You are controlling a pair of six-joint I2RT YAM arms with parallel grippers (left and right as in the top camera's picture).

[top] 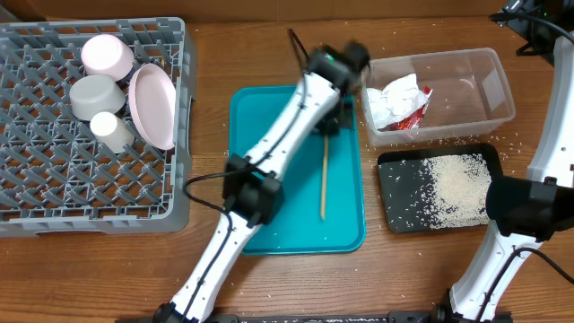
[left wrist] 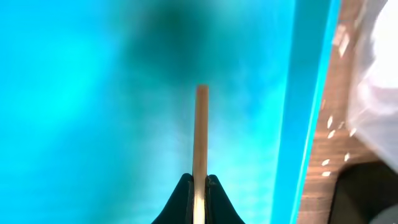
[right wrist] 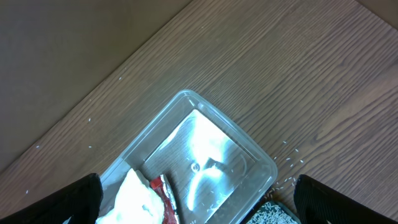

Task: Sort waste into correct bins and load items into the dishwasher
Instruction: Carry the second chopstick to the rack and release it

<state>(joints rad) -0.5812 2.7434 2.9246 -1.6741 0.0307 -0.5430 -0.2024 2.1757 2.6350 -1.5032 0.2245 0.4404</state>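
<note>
Left fingers [left wrist: 180, 202] pinch a wooden chopstick [left wrist: 201, 134] over the teal tray [left wrist: 93, 124].

Legible text, labels, brands, numbers, signs: none is showing in the overhead view or in either wrist view. The red foil snack wrapper [top: 415, 114], lying in the clear tub [top: 480, 85], is appearing too small and too creased for any print on it to be read.
</note>
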